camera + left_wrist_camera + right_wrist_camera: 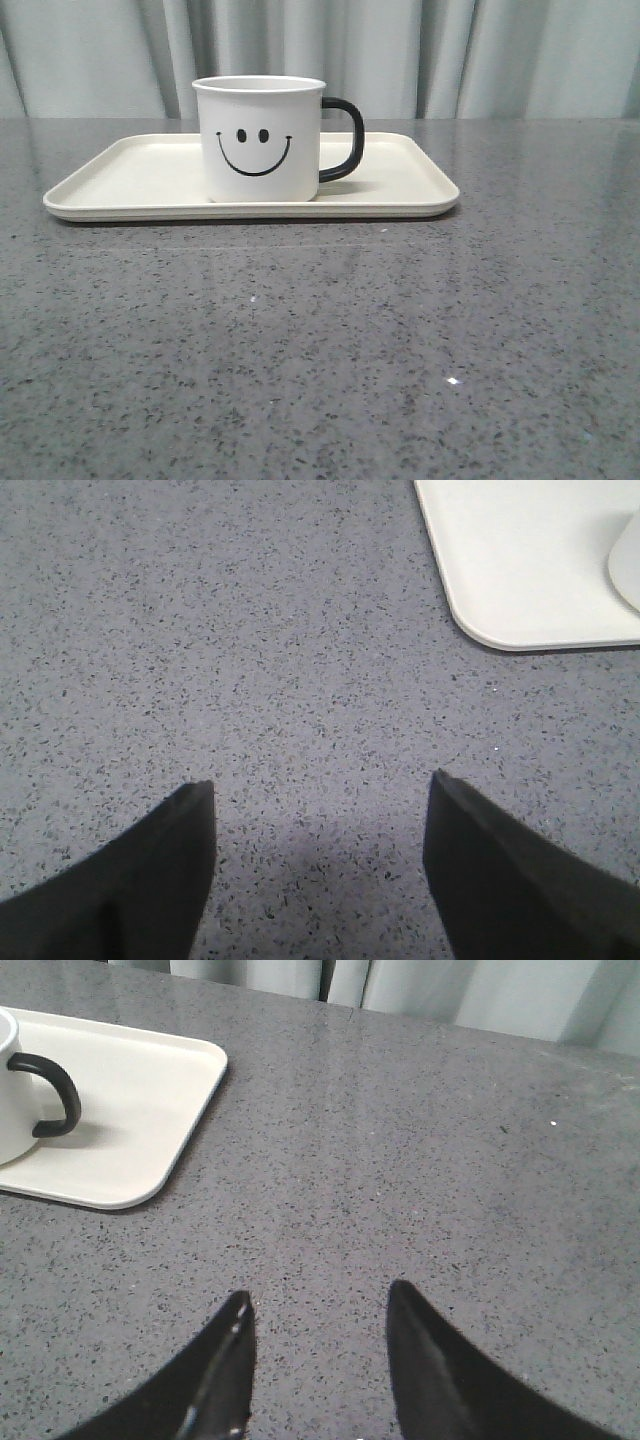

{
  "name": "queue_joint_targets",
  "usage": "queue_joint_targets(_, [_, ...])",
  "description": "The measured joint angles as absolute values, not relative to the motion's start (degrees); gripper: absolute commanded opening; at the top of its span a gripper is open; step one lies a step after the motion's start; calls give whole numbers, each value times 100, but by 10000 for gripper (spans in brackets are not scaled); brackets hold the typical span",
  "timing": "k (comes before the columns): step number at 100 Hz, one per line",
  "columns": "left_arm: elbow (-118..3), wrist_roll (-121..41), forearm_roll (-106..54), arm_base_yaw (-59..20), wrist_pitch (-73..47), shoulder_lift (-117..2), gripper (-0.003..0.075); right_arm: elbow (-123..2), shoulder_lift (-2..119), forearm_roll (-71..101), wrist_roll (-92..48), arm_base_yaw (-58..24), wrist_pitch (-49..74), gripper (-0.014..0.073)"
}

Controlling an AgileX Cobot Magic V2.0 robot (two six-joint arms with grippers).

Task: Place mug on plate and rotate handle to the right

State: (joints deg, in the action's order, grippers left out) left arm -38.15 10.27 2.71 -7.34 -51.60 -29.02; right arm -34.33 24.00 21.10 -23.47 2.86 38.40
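Front view: one mug, handle right, on one plate.

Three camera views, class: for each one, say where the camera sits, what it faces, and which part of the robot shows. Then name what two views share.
Front view: low, facing forward over the grey table at the mug on the plate, handle right; no robot part shows.
Left wrist view: on the left arm, looking down; open left claw, plate corner.
Right wrist view: on the right arm; open right claw, plate end, handle.
Shared: all show the plate; front and right wrist views show the handle.
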Motion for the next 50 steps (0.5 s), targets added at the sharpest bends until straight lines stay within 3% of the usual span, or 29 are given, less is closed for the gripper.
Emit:
queue_joint_targets(11, [-3815,1027,271,-734,-5160,-2902,278,-3433,2400,2110,-2347,286,3840,111])
queue_joint_targets(21, [-3815,1027,271,-734,-5160,-2902,141,-3433,2400,2110,-2347,286,3840,-67])
queue_joint_targets(33, [-3815,1027,271,-734,-5160,-2902,-21,-3433,2400,2110,-2347,286,3840,-66])
queue_joint_targets(50, [-3815,1027,271,-734,-5104,-2902,-20,-3433,2400,2110,-2347,286,3951,-66])
